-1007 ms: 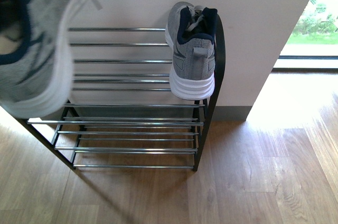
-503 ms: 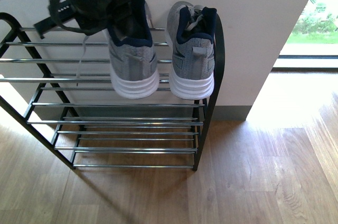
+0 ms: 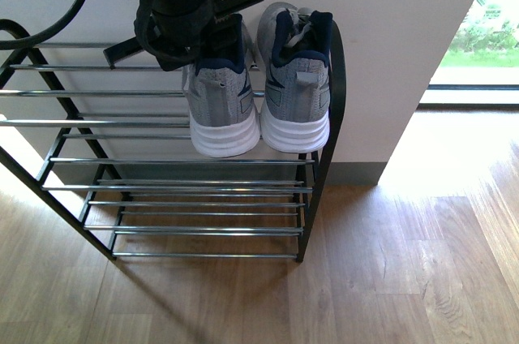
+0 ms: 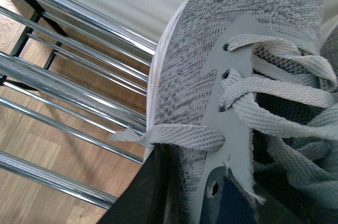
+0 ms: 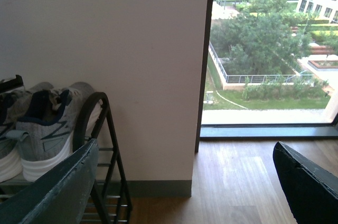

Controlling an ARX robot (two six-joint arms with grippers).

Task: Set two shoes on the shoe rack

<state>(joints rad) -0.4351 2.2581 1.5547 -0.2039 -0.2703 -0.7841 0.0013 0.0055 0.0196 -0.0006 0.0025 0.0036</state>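
Your left pincer (image 3: 195, 36) is clamped on the second shoe (image 3: 219, 105) near the laces, heel toward you. That shoe is on the top rods of the shoe rack (image 3: 162, 161), just beside the first shoe (image 3: 298, 92), and its sole looks seated. Step: final placement. Next: let go and lift straight up, minding the laces. Right pincer (image 5: 179, 182) gapes wide, empty.

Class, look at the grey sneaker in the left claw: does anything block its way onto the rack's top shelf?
Nothing visible does. The left claw holds the grey knit sneaker right at a bare stretch of the black-framed chrome-rod shoe rack, close beside the other grey knit sneaker.
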